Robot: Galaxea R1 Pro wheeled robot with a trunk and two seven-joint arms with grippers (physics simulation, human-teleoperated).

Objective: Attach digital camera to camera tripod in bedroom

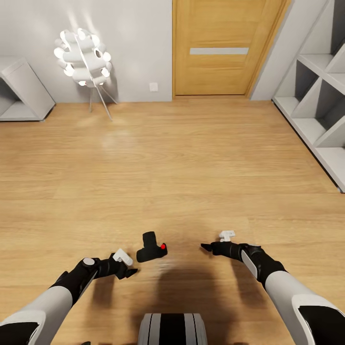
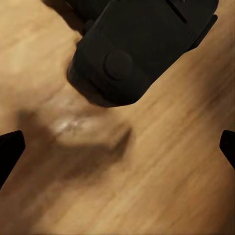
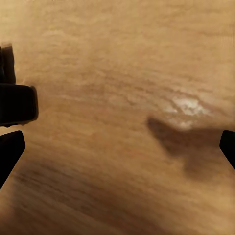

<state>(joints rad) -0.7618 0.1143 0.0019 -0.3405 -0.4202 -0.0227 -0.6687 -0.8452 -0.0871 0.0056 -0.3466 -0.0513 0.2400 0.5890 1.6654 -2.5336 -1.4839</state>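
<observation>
1. Head view: the left claw (image 1: 130, 272) and right claw (image 1: 205, 247) hover low over the light wood plank floor (image 1: 191, 158), grasping nothing. Between them, nearer the left, the small black boxy digital camera (image 1: 151, 247) lies on the floor, red dot showing.
2. Left wrist view: released, fingertips (image 2: 11, 147) spread; the camera (image 2: 142, 44) lies just beyond them.
3. Right wrist view: released, fingertips (image 3: 11, 147) wide over bare floor.
</observation>
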